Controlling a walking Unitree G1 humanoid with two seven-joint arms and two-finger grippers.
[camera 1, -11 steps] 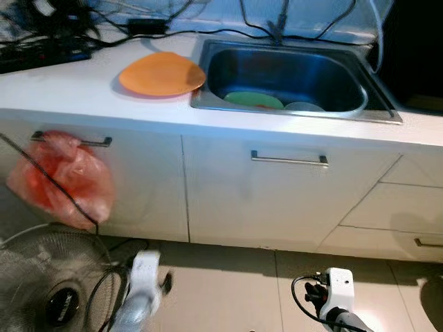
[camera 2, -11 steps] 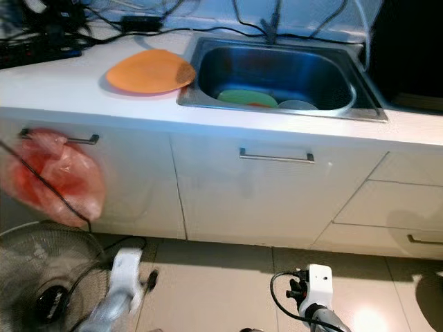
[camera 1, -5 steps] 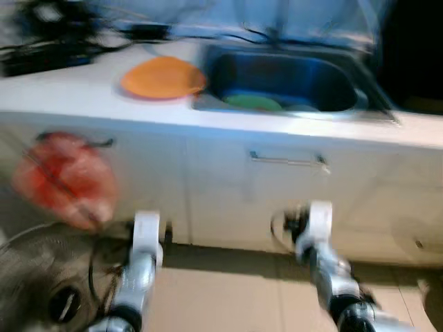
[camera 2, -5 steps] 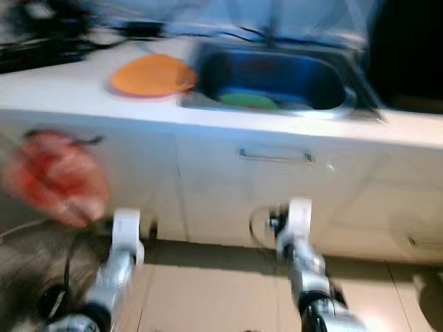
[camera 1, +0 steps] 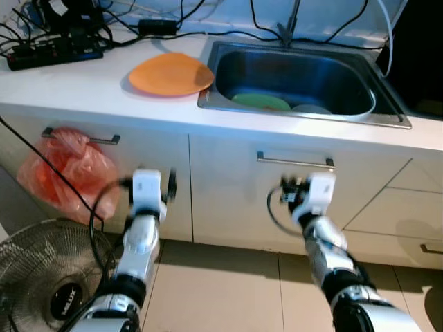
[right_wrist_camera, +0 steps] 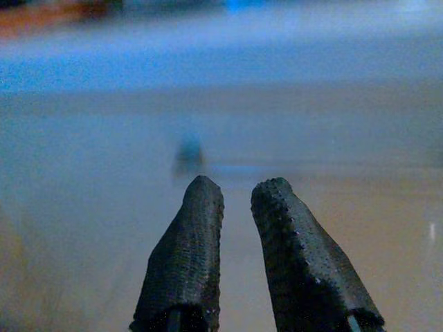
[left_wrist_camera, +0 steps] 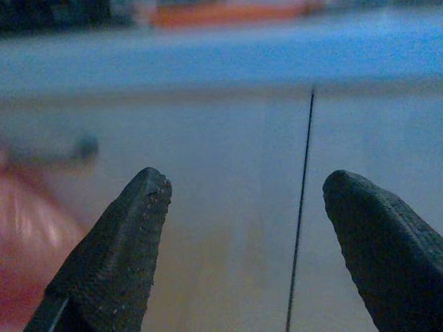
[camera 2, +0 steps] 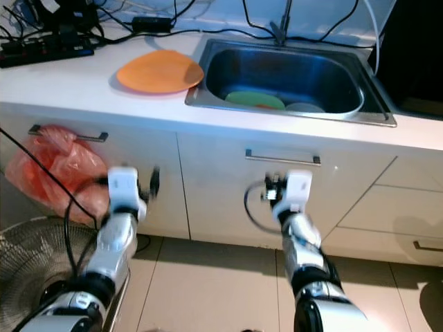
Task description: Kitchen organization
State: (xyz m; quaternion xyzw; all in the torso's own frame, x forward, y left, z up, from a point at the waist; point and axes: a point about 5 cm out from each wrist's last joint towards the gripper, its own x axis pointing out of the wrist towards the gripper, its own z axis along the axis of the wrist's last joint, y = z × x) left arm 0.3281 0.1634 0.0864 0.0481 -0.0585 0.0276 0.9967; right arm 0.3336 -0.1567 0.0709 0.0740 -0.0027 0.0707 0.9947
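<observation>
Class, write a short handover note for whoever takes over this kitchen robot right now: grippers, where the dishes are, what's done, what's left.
Left gripper: open, empty, raised in front of the cabinet doors.
Right gripper: fingers nearly together, holding nothing, raised near the cabinet handle.
Orange plate: on the counter, beside the sink.
Green plate and a pale dish: lying in the sink.
Done: nothing picked up yet.
Left: likely gather the dishes; cabinet doors are closed.

Right gripper, jaws nearly closed, faces blurred cabinet front.
</observation>
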